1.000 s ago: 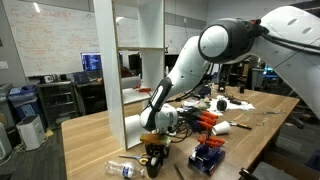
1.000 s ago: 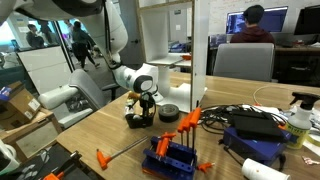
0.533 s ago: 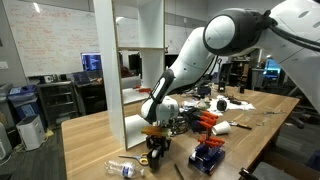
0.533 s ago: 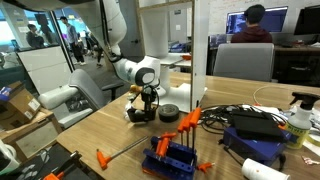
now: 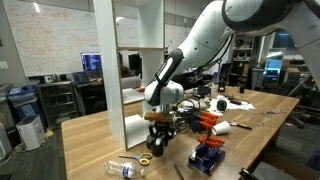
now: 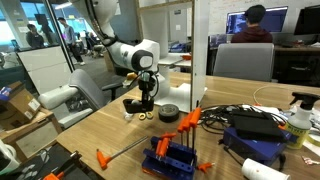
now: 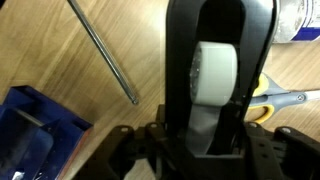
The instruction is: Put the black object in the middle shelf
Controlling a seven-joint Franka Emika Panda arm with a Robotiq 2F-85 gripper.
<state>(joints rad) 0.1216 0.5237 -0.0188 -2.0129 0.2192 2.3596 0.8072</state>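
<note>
The black object (image 5: 158, 141) is a chunky black holder with a pale tape roll in it. My gripper (image 5: 160, 133) is shut on it and holds it above the wooden table, in front of the tall white shelving unit. It shows in both exterior views, and my gripper (image 6: 146, 98) and the black object (image 6: 136, 104) hang clear of the table. In the wrist view the black object (image 7: 220, 70) fills the middle between my fingers (image 7: 205, 150). The middle shelf (image 5: 143, 96) is a white board behind and above my gripper; it also shows in an exterior view (image 6: 172, 88).
A pair of scissors (image 5: 146, 160) lies on the table under my gripper. A flat round black puck (image 6: 168, 112) sits near the shelf foot. A blue holder (image 5: 207, 156) with orange-handled hex keys (image 6: 186, 118), a thin metal rod (image 7: 100, 48) and a plastic bottle (image 5: 122, 168) lie nearby.
My gripper has risen off the table with the black object in it. The pair of scissors stays on the table, now uncovered below.
</note>
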